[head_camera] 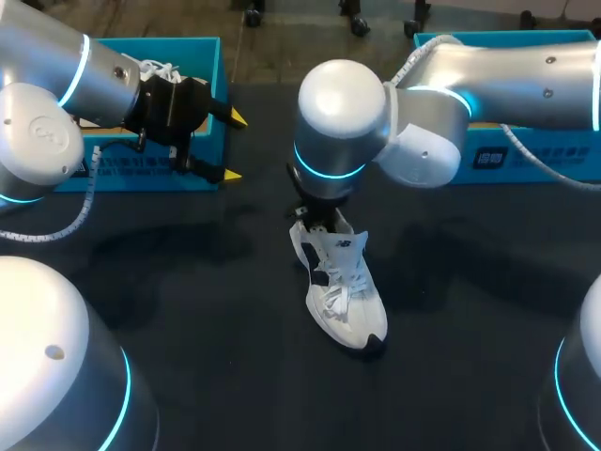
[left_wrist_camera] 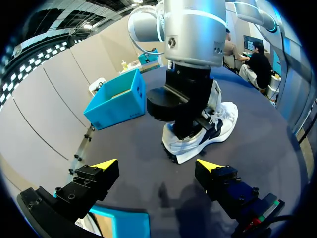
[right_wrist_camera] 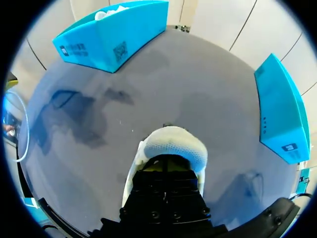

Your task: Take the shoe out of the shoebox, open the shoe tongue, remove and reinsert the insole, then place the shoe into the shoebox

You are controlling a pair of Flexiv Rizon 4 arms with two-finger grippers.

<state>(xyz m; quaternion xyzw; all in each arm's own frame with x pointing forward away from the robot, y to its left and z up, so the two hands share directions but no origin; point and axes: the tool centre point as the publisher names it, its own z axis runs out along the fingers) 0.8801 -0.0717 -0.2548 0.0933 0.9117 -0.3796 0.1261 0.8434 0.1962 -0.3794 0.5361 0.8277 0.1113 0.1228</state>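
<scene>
Right claw (head_camera: pixel 315 221) sits sunk in the heel of the shoe (head_camera: pixel 347 291) on the worktop (head_camera: pixel 188 310), probably after the insole; its grip I cannot tell. Left claw (head_camera: pixel 233 147), spread wide, hangs well apart from the shoe.

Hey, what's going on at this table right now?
The white shoe is out of the boxes, resting on the dark table in the middle. The right arm's pincer is down at the shoe's opening, by the heel; whether it grips anything is hidden. The left pincer hangs open and empty near the left blue shoebox. A second blue shoebox sits at the right.
</scene>
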